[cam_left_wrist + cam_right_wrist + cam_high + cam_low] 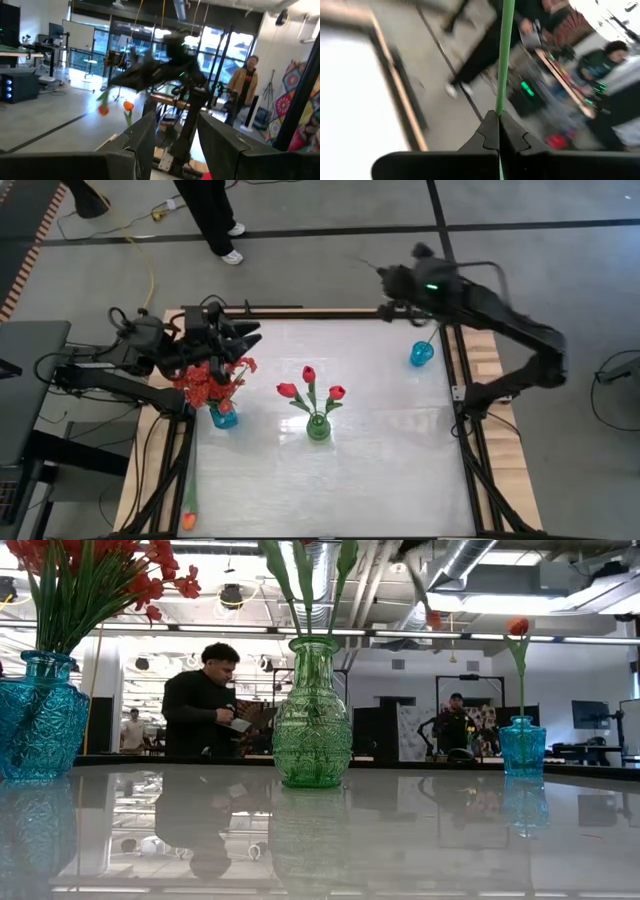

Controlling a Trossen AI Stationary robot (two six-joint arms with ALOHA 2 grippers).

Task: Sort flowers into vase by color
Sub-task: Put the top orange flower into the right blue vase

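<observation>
My right gripper is raised over the table's far right corner, shut on an orange tulip's green stem. The blurred bloom shows in the low view and again as the bloom in the left wrist view. Nearby, the right blue vase holds one orange tulip. A green vase at the table's middle holds three red tulips. My left gripper hovers open over the red sprays, which stand in the left blue vase. My right gripper pinches the orange tulip's stem between its two shut fingers. The stem runs on past the fingertips, roughly along them. The flower is lifted clear of the table, tilted, with its bloom lower than the gripper.
Another orange tulip lies on the tabletop at its near left corner. A person stands on the floor past the far edge, and people show in the room behind. Bare tabletop lies near the front.
</observation>
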